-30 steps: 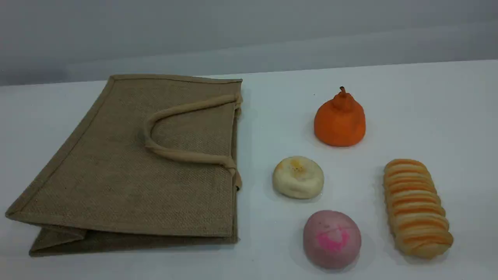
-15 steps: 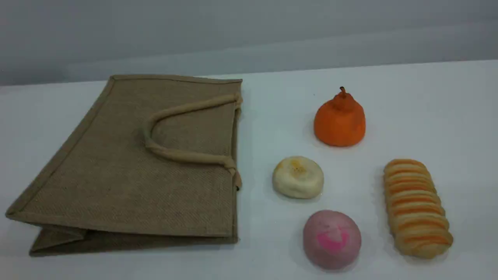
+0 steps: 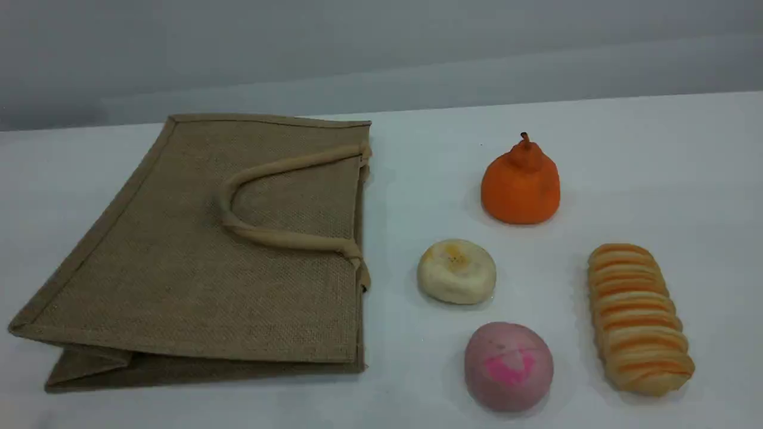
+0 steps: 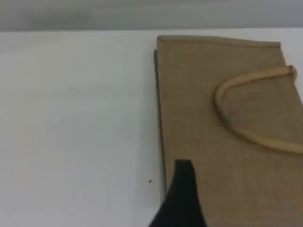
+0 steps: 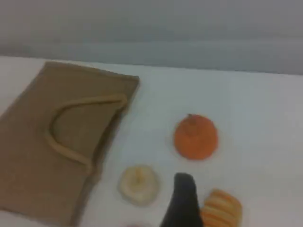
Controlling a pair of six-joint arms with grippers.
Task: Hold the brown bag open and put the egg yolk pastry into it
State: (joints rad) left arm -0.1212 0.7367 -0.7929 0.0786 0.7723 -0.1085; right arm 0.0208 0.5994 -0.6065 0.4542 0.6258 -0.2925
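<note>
Bag: the bag (image 3: 226, 250) lies flat, mouth shut.
Pastry: the pastry (image 3: 456, 271) sits just beside its mouth.
Claws: my left claw (image 4: 182, 191) and right claw (image 5: 183, 198) gape, empty.
Progress: nothing done; all remains.

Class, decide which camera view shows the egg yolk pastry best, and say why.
The scene view: the egg yolk pastry appears whole and sharp, its browned top visible. The right wrist view shows it small and blurred. The left wrist view misses it, showing only the brown bag.
</note>
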